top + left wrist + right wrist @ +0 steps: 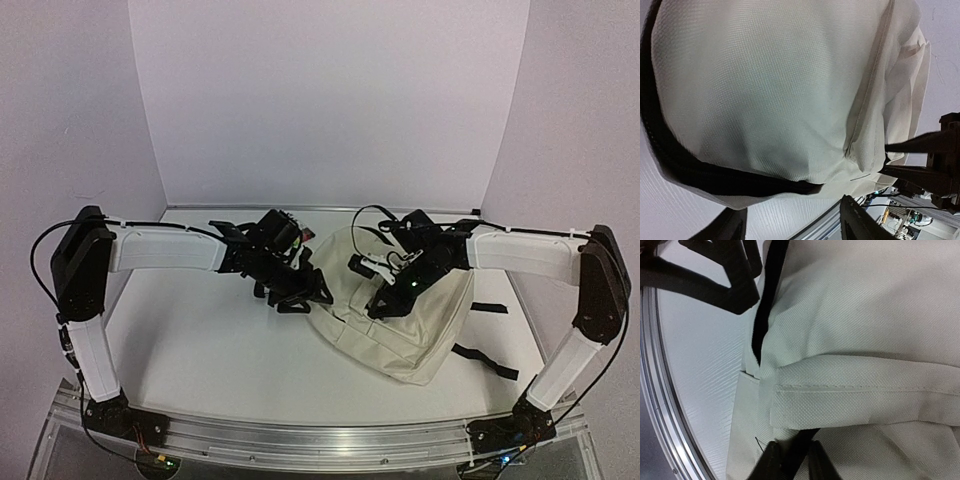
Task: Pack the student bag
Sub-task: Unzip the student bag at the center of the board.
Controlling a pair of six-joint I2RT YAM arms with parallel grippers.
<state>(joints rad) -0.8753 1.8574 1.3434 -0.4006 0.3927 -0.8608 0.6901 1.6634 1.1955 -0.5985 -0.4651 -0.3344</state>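
Left gripper (792, 220) spread, right gripper (792, 461) pinching only a thin black strap (803, 444) at lower frame: bag (865, 315) may slip.

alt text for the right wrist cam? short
Close-up of the cream student bag filling most of the frame, with a stitched fold running across it. At the bottom edge, the right pincer is closed on a black strip of the bag. The white table shows at left.
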